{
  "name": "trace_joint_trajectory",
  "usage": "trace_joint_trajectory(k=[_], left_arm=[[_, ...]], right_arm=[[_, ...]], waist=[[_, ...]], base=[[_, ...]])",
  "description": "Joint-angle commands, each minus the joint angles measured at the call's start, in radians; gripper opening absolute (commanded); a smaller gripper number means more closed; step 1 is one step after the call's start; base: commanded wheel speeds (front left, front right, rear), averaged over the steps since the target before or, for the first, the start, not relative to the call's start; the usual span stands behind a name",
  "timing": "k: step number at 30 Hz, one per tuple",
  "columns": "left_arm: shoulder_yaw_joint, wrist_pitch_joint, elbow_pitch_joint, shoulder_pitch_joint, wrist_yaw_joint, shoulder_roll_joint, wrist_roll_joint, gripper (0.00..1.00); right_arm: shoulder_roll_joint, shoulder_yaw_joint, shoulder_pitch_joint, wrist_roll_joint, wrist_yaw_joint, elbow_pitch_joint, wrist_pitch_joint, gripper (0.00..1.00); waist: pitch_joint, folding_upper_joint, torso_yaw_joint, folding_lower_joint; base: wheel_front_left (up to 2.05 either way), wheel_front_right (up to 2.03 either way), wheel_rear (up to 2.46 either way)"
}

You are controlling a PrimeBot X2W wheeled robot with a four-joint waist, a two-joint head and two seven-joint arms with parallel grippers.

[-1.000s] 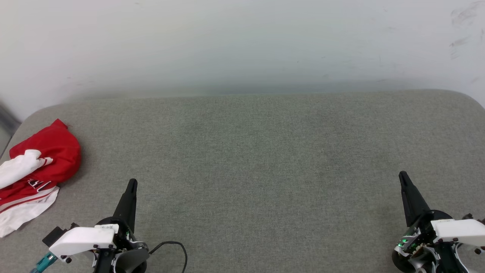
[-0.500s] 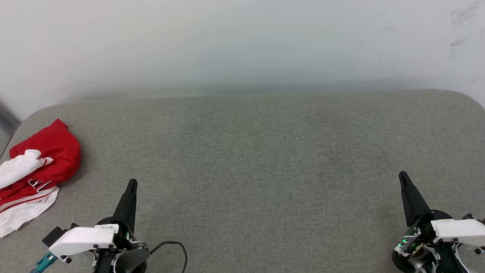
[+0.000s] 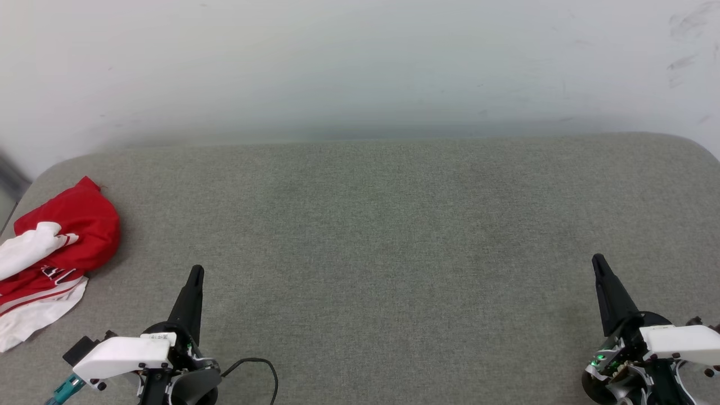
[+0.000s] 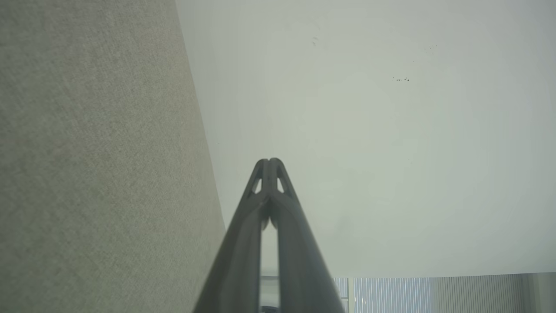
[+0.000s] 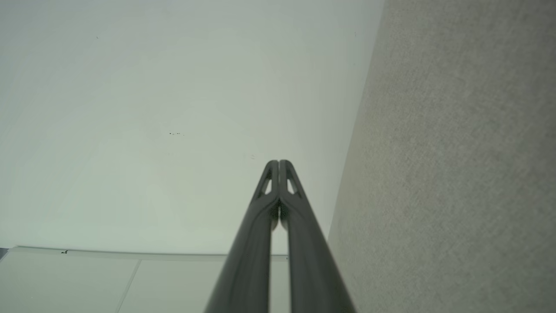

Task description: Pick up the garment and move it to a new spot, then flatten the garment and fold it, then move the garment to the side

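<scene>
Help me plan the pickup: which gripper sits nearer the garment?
The left gripper; the garment lies crumpled at far left near it, the right gripper far across.

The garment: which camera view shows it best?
The head view: the garment lies crumpled at the left edge of the grey cushion, its red body and white sleeve plain. Both wrist views look along the shut left gripper and right gripper toward cushion and pale wall instead.

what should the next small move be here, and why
Likely reach the left gripper toward the garment, opening its fingers: the garment lies crumpled, untouched, at the left edge of the grey cushion, the left gripper is nearer, and both it and the right gripper are shut, empty.
</scene>
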Motion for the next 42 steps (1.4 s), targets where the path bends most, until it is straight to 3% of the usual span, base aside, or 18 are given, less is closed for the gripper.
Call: trace_joint_trajectory(k=[1, 7, 8, 19, 26, 42], left_arm=[[0.002, 0.004, -0.002, -0.006, -0.002, 0.000, 0.000, 0.00], [0.002, 0.004, -0.002, -0.006, -0.002, 0.000, 0.000, 0.00], [-0.001, -0.001, 0.003, 0.001, 0.000, 0.000, 0.000, 1.00], [0.008, -0.042, 0.003, 0.031, 0.000, -0.002, 0.043, 1.00], [0.029, -0.075, -0.034, 0.026, 0.020, -0.002, 0.187, 1.00], [-0.026, -0.142, -0.142, 0.048, 0.130, -0.001, 0.534, 1.00]], right_arm=[[0.004, 0.000, -0.011, 0.003, 0.000, 0.000, 0.001, 0.00], [0.004, 0.000, -0.011, 0.003, 0.000, 0.000, 0.001, 0.00], [0.000, 0.000, 0.002, 0.000, 0.000, 0.003, -0.001, 1.00], [0.001, -0.001, 0.035, -0.057, 0.000, 0.010, -0.041, 1.00], [0.001, -0.017, 0.038, -0.192, 0.000, -0.032, -0.075, 1.00], [0.001, 0.021, 0.060, -0.583, 0.000, -0.154, -0.142, 1.00]], waist=[[0.000, 0.0000, 0.000, 0.0000], [0.000, 0.0000, 0.000, 0.0000], [0.000, 0.0000, 0.000, 0.0000], [0.001, 0.0000, 0.000, 0.0000], [0.003, 0.0000, 0.001, 0.0000], [0.009, 0.0000, 0.001, 0.0000]], base=[[0.00, 0.00, 0.00], [0.00, 0.00, 0.00], [0.00, 0.00, 0.00], [0.00, 0.00, 0.00], [0.00, 0.00, 0.00], [0.00, 0.00, 0.00]])
